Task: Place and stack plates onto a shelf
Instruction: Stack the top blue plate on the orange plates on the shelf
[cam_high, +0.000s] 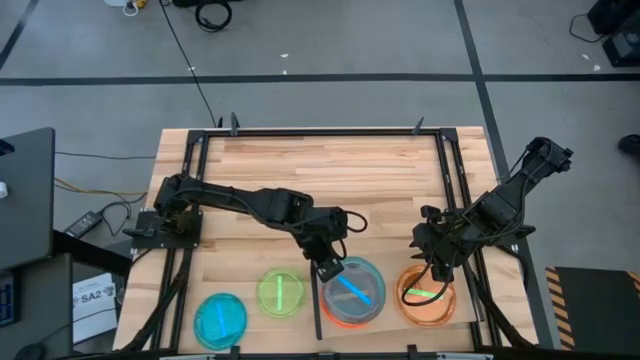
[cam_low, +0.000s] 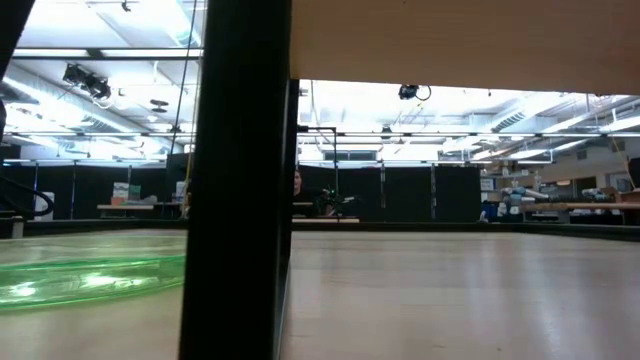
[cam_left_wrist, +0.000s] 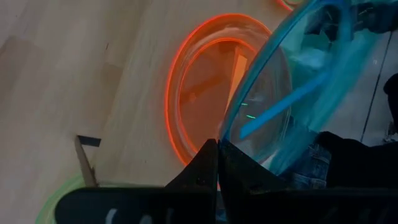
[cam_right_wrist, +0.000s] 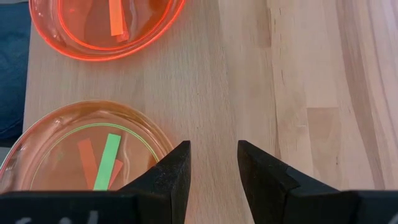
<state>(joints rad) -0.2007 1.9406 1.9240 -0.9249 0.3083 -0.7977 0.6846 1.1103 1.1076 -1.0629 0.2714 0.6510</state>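
Note:
My left gripper (cam_high: 328, 266) is shut on a blue plate (cam_high: 355, 285), which it holds over an orange plate (cam_high: 338, 320) at the left end of the shelf (cam_high: 392, 305). The left wrist view shows the blue plate (cam_left_wrist: 298, 93) tilted above the orange one (cam_left_wrist: 199, 93). My right gripper (cam_high: 435, 265) hangs open over the shelf's right end, above an orange plate with a green one in it (cam_right_wrist: 81, 155). Its fingers (cam_right_wrist: 211, 165) have nothing between them. My left gripper pinches the blue plate's rim (cam_left_wrist: 229, 138) between its two fingers, on the plate's far left side. The fingers slant down from the table's far left. The plate is tilted above the orange plate; whether its low edge touches that plate I cannot tell.
A green plate (cam_high: 280, 293) and a second blue plate (cam_high: 220, 318) lie on the tabletop left of the shelf's black strip (cam_high: 318, 312). In the low view the green plate (cam_low: 80, 280) lies beside a black post (cam_low: 235, 180).

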